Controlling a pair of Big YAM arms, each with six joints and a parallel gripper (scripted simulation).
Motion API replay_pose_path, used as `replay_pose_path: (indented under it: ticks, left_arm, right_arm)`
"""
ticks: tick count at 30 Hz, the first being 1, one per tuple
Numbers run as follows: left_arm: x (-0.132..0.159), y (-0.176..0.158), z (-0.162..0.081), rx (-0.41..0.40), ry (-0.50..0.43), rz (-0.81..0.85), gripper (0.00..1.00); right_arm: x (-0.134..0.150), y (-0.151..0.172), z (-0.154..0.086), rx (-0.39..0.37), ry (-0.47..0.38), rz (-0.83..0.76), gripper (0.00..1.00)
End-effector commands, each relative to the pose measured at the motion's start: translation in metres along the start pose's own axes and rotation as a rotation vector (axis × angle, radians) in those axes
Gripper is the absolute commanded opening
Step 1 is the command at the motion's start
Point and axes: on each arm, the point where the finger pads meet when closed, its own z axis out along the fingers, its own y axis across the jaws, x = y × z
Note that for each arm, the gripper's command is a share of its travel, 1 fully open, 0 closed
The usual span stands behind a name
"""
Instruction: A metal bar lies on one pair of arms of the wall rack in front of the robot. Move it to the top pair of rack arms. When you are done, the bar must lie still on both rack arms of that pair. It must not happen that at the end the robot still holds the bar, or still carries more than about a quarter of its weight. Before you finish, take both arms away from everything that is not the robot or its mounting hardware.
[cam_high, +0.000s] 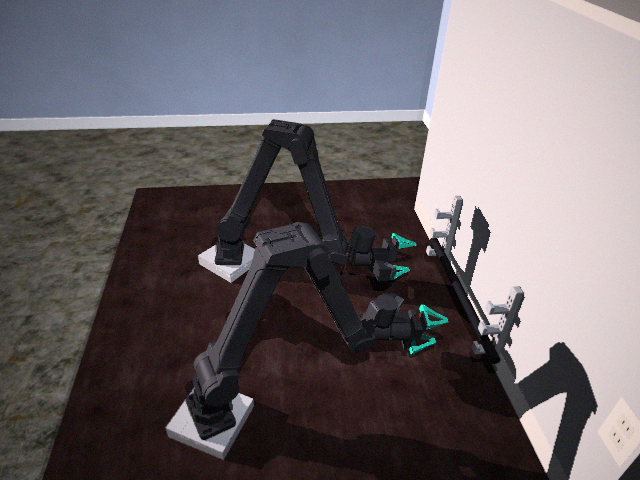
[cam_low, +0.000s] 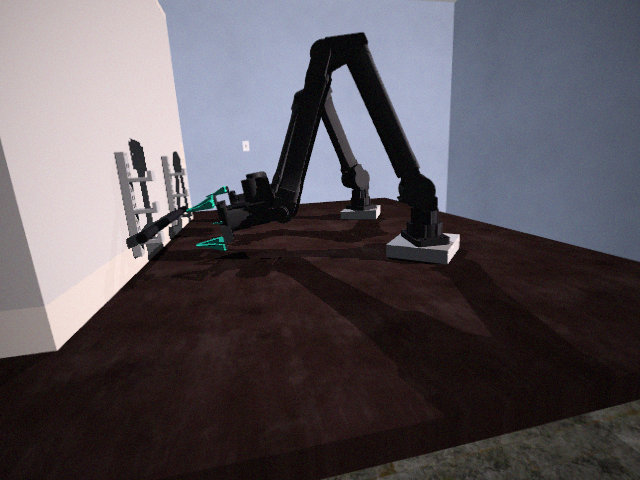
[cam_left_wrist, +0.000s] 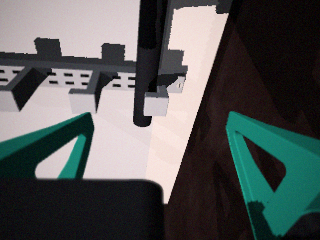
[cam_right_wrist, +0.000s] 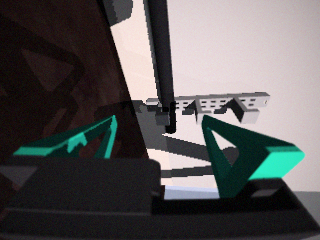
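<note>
The dark metal bar (cam_high: 461, 297) lies on the lowest pair of arms of the grey wall rack (cam_high: 454, 219), just above the table. It also shows in the exterior view (cam_low: 155, 227). My left gripper (cam_high: 401, 255) is open and empty, low over the table, a short way from the bar's far end. The left wrist view shows that bar end (cam_left_wrist: 146, 65) ahead between the open fingers. My right gripper (cam_high: 428, 330) is open and empty, a short way from the bar's near part. The right wrist view shows the bar (cam_right_wrist: 161, 60) ahead of the open fingers.
The second rack upright (cam_high: 509, 310) stands nearer on the white wall (cam_high: 537, 155); the two upper pairs of rack arms hold nothing. Both arm bases (cam_high: 209, 418) sit on grey plates on the dark table.
</note>
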Motion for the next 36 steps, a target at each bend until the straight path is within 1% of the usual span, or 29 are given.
replay_pose_path:
  ticks: [1, 10, 29, 36]
  left_arm:
    - [-0.016, 0.013, 0.014, -0.075, -0.028, 0.033, 1.0]
    - [-0.025, 0.001, 0.026, -0.123, -0.063, 0.133, 1.0]
    - [-0.025, 0.001, 0.026, -0.123, -0.063, 0.133, 1.0]
    - [-0.029, 0.006, 0.029, -0.144, -0.068, 0.126, 1.0]
  right_arm:
    - [0.002, -0.013, 0.022, 0.075, 0.002, -0.041, 1.0]
    - [0.005, -0.003, 0.039, 0.136, -0.018, -0.132, 1.0]
    - [0.005, -0.003, 0.039, 0.136, -0.018, -0.132, 1.0]
    - [0.005, -0.009, 0.043, 0.155, -0.016, -0.129, 1.0]
